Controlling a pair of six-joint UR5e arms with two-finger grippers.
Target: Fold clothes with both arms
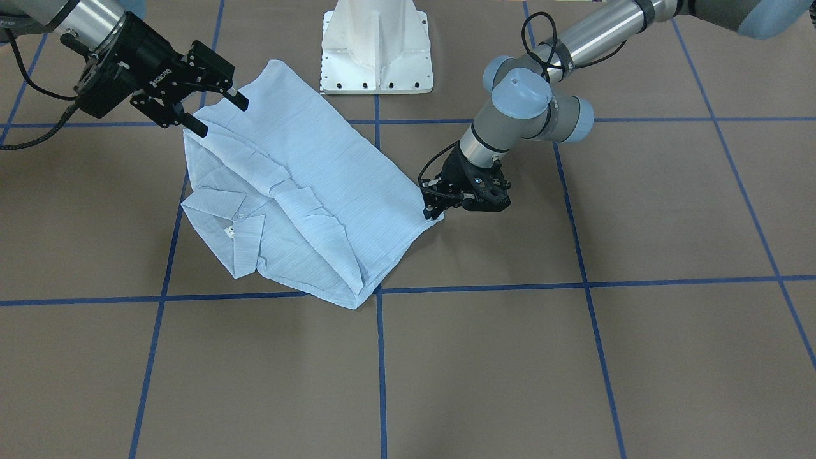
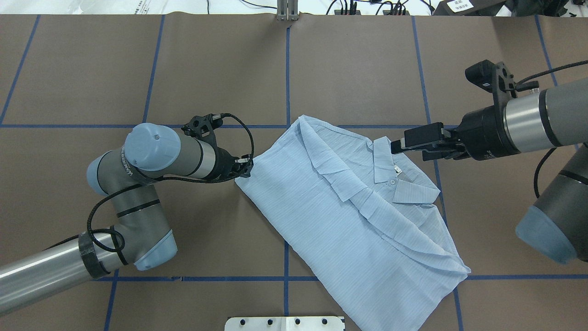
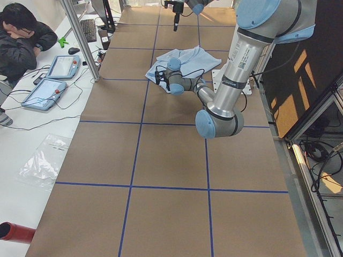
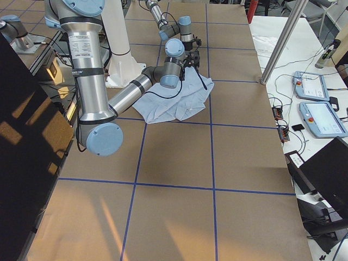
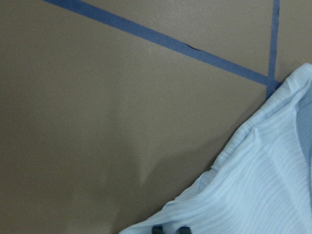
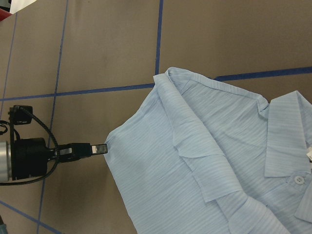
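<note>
The shirt lies on the counter, partly folded, with its collar facing up. The left pincer is low at a corner far from the collar and looks pressed together on the cloth there. The right pincer is spread wide, holds nothing and hangs over the shirt's edge on the collar side. I think the step is getting two grips for the next fold. Next, the right pincer needs to go down and pinch its edge.
</note>
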